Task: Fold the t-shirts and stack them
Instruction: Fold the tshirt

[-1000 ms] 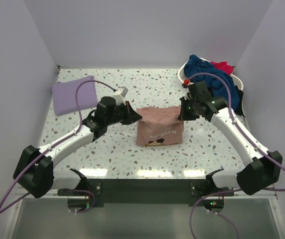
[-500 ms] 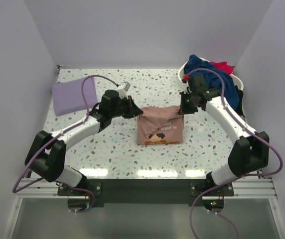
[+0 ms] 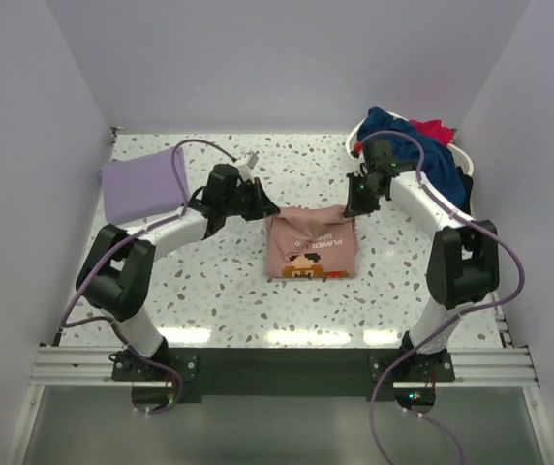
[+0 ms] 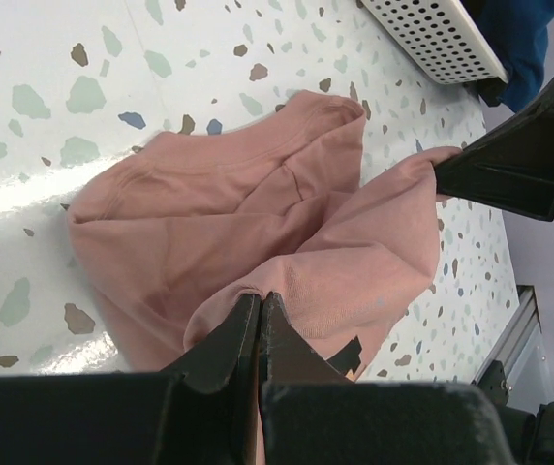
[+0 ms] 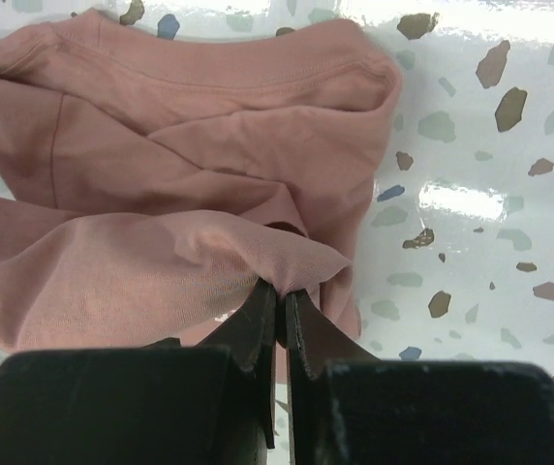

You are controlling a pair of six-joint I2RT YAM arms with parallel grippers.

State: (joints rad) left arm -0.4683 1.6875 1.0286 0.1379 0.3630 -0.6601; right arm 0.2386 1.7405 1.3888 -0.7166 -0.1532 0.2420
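The pink shirt (image 3: 311, 248) lies mid-table (image 3: 209, 291), between the two arms. Its long axis runs from left to right, and its print faces up. The left claw (image 3: 261, 207) is at the shirt's far-left corner and the right claw (image 3: 353, 207) at its far-right corner, so the line between them follows the far edge and neither arm is clearly nearer. In each wrist view the jaws are pressed together with a pinch of pink cloth between the tips. The held layer rises slightly off the part with the collar, which rests flat on the table beneath. The coming move seems to turn on that overlap: the pinched corners hang just above the far corners of the lower layer, so setting them down square would likely finish the fold. The folded lavender shirt (image 3: 139, 186), probably the stack, sits well apart to the far left, on the left arm's side.
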